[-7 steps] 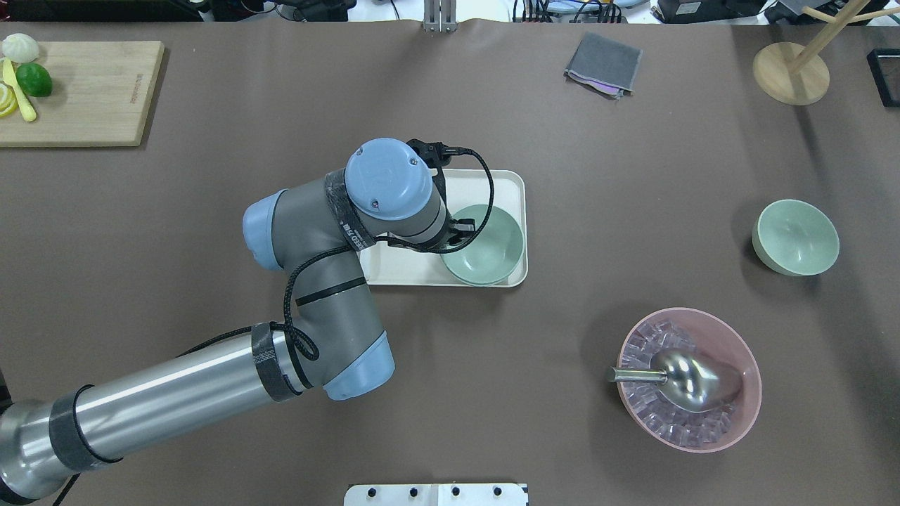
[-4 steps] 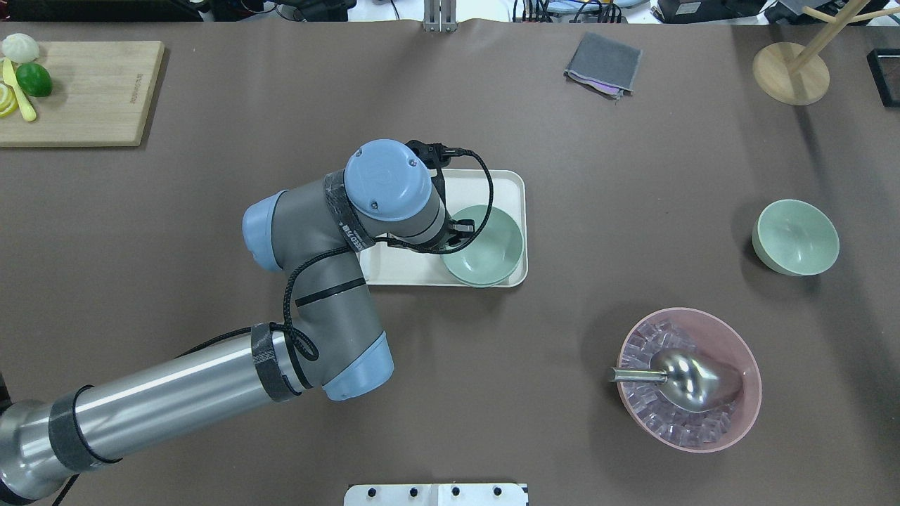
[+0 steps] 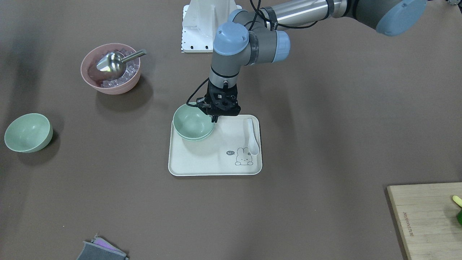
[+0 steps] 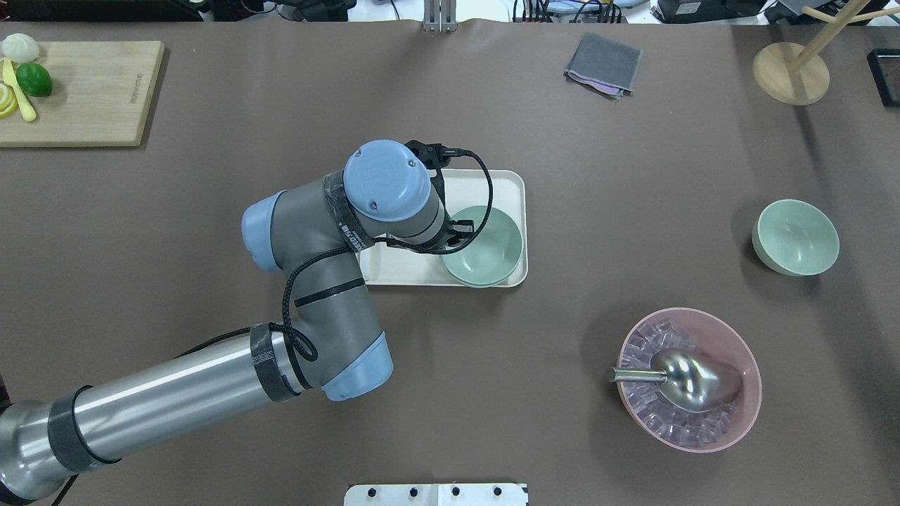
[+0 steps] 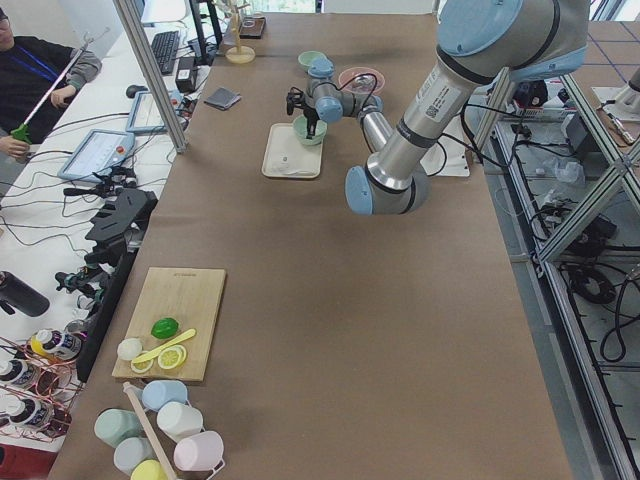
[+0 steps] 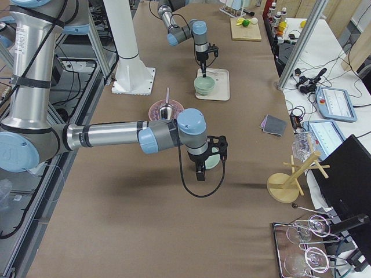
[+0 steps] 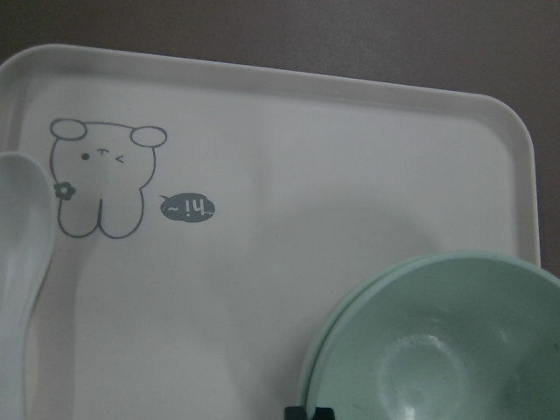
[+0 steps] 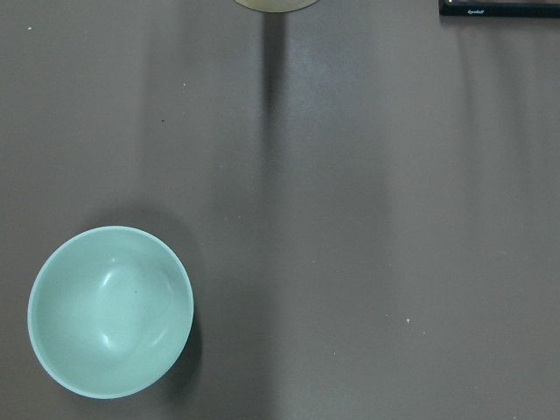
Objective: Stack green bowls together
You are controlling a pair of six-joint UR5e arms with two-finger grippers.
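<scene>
Overhead exterior is showing two nested green bowls [image 4: 500, 247] sitting on the tray [image 4: 508, 184] at the middle of the desk [image 4: 633, 176], the left pincer [image 3: 213, 120] clenching their rim. A third green bowl [image 4: 794, 237] is sitting near the desk's right edge, close to the right pincer [image 6: 200, 175], which is empty, though how far open it is I cannot tell.

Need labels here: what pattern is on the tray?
Plain cream tray with an outlined bunny and "hi" bubble; best in left wrist view.
</scene>
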